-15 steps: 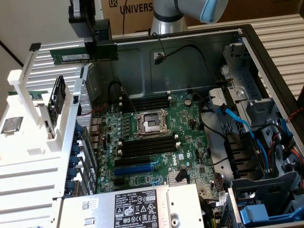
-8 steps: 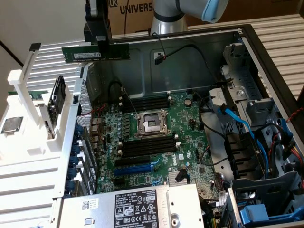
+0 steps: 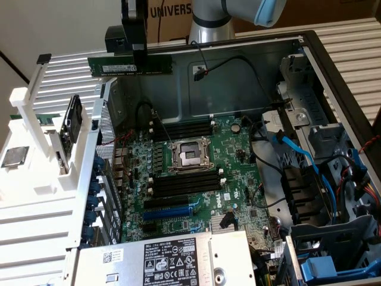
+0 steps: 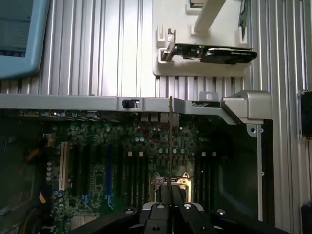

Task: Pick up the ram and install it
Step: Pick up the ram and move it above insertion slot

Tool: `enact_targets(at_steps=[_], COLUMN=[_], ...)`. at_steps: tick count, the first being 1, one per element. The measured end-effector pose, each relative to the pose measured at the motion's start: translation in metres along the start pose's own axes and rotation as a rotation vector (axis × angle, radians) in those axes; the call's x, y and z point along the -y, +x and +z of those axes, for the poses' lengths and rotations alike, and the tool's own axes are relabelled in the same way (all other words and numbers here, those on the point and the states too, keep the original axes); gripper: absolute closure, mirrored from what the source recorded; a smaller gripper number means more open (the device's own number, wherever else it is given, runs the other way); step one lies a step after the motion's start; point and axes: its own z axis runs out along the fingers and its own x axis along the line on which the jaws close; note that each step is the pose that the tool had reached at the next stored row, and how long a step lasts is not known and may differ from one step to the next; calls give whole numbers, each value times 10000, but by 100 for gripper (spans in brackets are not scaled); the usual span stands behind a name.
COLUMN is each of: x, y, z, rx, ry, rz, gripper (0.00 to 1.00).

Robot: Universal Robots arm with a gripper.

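The ram [image 3: 119,65] is a long green stick with a white label, held level in the air above the back-left wall of the open computer case [image 3: 250,65]. My gripper [image 3: 138,58] is shut on it near its middle, gripping from above. In the wrist view the ram [image 4: 169,141] appears edge-on as a thin line running out from between the gripper [image 4: 169,195] fingers, over the motherboard [image 4: 122,161]. The black memory slots [image 3: 183,183] with white end clips lie beside the processor socket [image 3: 190,156], further slots [image 3: 181,128] on its other side, all well below the stick.
A white rack [image 3: 36,155] at the exterior view's left holds a black card [image 3: 71,128]. The power supply [image 3: 172,259] sits at the case's near edge. Blue and black cables [image 3: 297,152] and drive cages [image 3: 333,238] crowd the exterior view's right. A blue expansion slot [image 3: 169,211] lies near the slots.
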Motion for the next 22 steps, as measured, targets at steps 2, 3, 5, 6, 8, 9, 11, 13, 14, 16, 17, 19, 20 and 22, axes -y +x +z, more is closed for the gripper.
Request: enact_targets(at_steps=[2,3,5,6,8,9,11,13,14,16,17,19,20,22], x=[83,113,158,169,173,174,184,228,235,236,257,321,362,420], y=[0,0,6,10,18,29,44,49,50,53,59,60,60,61], z=[-6,-7,-6,-3,7,12,23,30,35,36,35,40,47,63], rx=[1,1,1,1,-1,0,3,1,3,1,2,0,2,1], ry=[0,6,26,54,122,152,197,205,218,221,211,208,212,239], rz=[0,-1,-1,-3,-5,-7,-10,-10,-12,-10,-10,-11,-10,-12], gripper=[87,87,87,87,87,87,87,87,87,87,87,87,87,87])
